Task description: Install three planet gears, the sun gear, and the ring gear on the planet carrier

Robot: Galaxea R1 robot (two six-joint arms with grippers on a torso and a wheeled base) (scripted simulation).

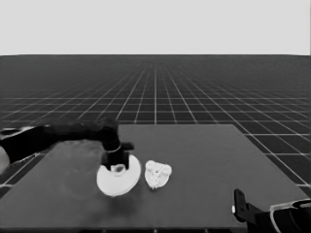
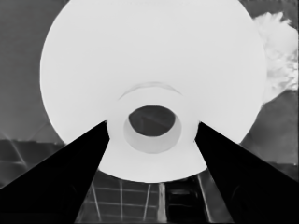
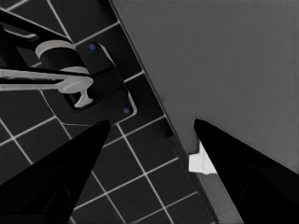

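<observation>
Currently, left hand [image 1: 116,162]: fingers [image 2: 70,172] spread either side of the raised hub of the larger round part [image 1: 118,177], gripping it; disc tilted at front left of the bench [image 1: 204,160]. Just beside it: smaller round part [image 1: 158,174] bearing gears. Right hand [image 3: 152,140]: parked, fingers apart, holding nothing, over the bench's near right corner.

Dark table [image 1: 204,165] w/ larger round part [image 1: 114,182] & gear-topped smaller part [image 1: 158,174].
</observation>
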